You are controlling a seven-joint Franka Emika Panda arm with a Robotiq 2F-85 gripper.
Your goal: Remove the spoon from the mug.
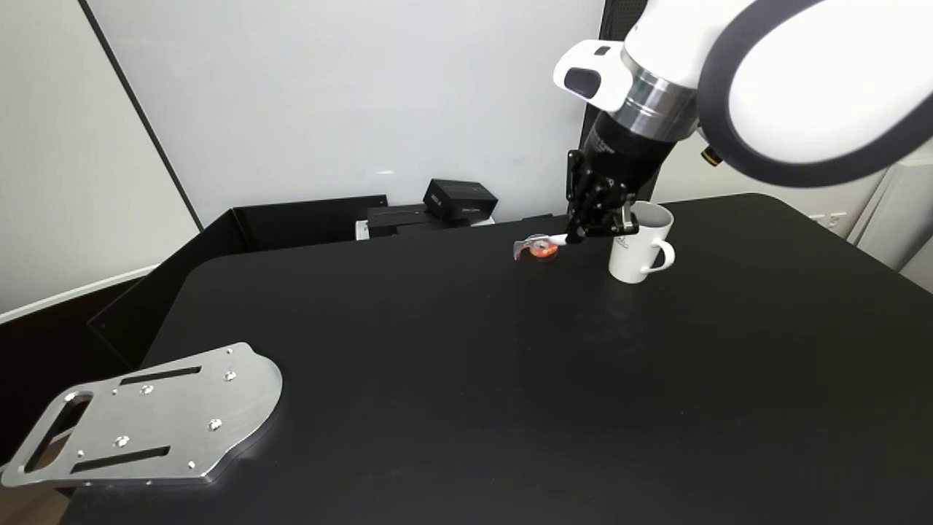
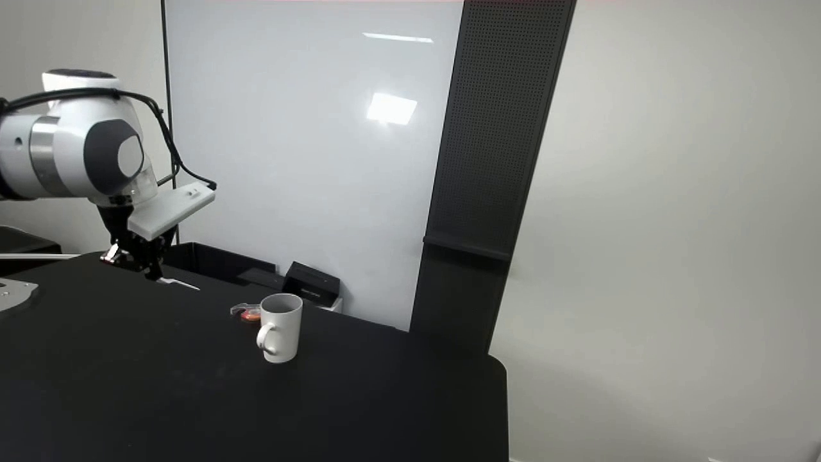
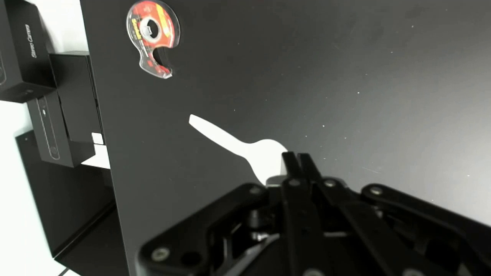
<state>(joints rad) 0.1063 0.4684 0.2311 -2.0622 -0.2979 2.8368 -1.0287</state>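
Wrist view: your gripper [image 3: 299, 156] has its tips drawn together, a thin slit showing between them. It is clamped on the bowl end of the white spoon [image 3: 264, 159], whose handle points to the upper left; the exact contact is hidden from you behind the tips. Beyond, flat on the black table [image 3: 364, 96], you see a red-and-clear tape dispenser [image 3: 165, 27]. At the left are black boxes [image 3: 32, 65], one lettered "Stereo Camera".

In an exterior view, your arm [image 1: 670, 44] reaches in from the upper right. The spoon juts leftward from the gripper, above the table, crossing your line of sight to the tape dispenser. The white mug [image 1: 628, 261] stands upright on the table, loop handle to the right, its rim partly covered by the gripper. A slotted metal plate [image 1: 182, 408] overhangs the table's edge at the near left.

In an exterior view with a perforated black panel [image 2: 500, 128], you find the gripper at left and the spoon projecting rightward from it, out of the mug and well apart from it. The mug's loop handle faces left; the tape dispenser appears just beside it.
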